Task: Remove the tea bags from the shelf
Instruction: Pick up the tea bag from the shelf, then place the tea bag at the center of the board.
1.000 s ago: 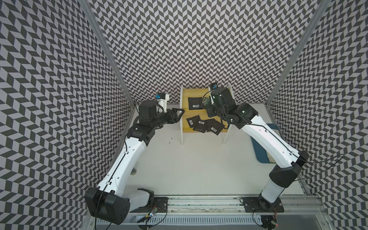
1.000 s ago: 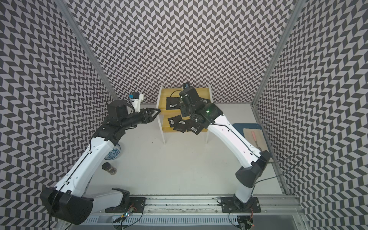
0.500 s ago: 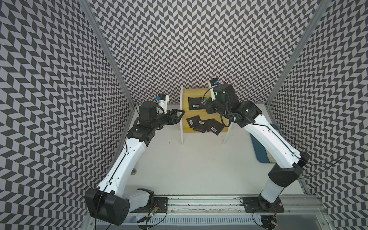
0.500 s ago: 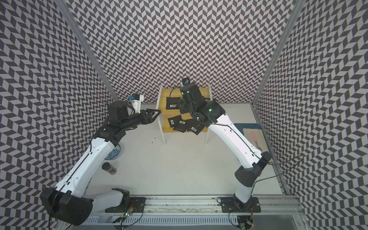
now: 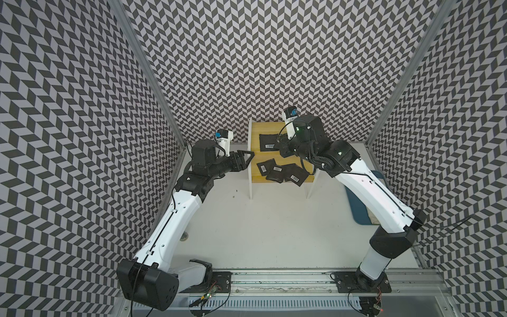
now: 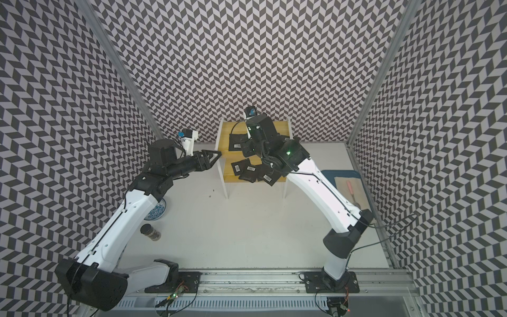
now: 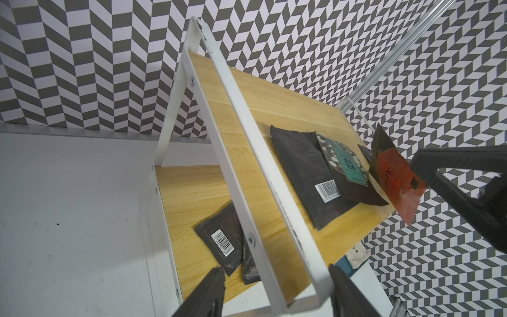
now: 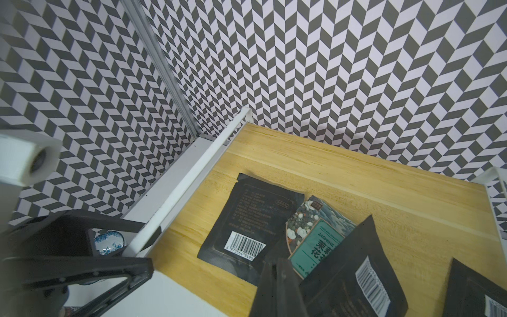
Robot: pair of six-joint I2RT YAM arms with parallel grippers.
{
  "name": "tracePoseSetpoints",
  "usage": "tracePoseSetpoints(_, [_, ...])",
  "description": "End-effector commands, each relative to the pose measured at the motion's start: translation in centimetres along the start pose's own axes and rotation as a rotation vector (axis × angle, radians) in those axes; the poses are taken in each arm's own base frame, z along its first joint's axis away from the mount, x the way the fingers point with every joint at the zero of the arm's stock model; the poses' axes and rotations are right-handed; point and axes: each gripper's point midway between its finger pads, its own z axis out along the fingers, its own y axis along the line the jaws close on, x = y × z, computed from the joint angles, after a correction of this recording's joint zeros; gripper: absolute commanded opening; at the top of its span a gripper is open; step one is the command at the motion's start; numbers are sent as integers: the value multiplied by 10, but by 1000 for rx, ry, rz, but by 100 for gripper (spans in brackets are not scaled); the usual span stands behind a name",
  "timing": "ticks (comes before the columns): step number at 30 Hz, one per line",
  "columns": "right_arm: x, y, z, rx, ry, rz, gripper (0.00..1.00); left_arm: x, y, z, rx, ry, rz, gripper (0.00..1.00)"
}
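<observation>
- Over the far, top board of the shelf (image 5: 256, 131), the right gripper (image 8: 275, 277) is pinched tight on the held tea bag (image 8: 340, 274). That bag is black and tipped up off the wood.
- To come off the shelf, it has to go up and toward the near side. Two more bags lie flat just left of it.
- Left of the shelf, the left gripper (image 5: 246, 158) hangs with its jaws apart, holding nothing. It is the closer arm to the lower tea bags (image 5: 277, 171), which lie to its right.
- The jasmine tea bag (image 8: 312, 238) has a green label saying "JASMINE". The barcode tea bag (image 8: 241, 219) shows numbers starting 6 9733.
</observation>
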Motion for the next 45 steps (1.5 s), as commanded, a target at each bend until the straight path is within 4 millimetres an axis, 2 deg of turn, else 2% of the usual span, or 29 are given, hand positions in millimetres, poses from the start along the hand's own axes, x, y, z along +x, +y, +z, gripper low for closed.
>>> tracePoseSetpoints(1, [-45, 7, -35, -46, -150, 21, 0, -9, -13, -6, 37, -33, 27, 63])
tracePoseSetpoints(5, [-46, 11, -48, -52, -163, 11, 0, -8, -14, -7, 40, -31, 23, 63])
tracePoseSetpoints(13, [-49, 14, -90, -75, -213, 10, 0, -12, -18, -12, 42, -42, 31, 63])
tracePoseSetpoints(16, [-43, 16, -107, -97, -218, 5, 0, -14, -21, -16, 43, -49, 36, 63])
tracePoseSetpoints(19, [-27, 18, -121, -116, -211, -12, 0, -16, -23, -19, 45, -56, 39, 64])
tracePoseSetpoints(22, [2, 16, -127, -120, -180, -32, 0, -17, -26, -24, 44, -63, 46, 65])
tracePoseSetpoints(28, [84, -3, -123, -97, -82, -22, 0, -17, -26, -28, 37, -70, 54, 66])
tracePoseSetpoints(33, [158, -19, -109, -68, -2, -13, 0, -16, -26, -29, 36, -67, 56, 66])
tracePoseSetpoints(36, [198, -22, -97, -70, 44, 2, 0, -15, -26, -29, 34, -66, 54, 66])
tracePoseSetpoints(39, [232, -30, -84, -33, 78, 10, 0, -13, -26, -31, 35, -67, 53, 66])
tracePoseSetpoints(45, [275, -54, -61, 113, 127, 45, 0, -7, -24, -32, 32, -62, 48, 67])
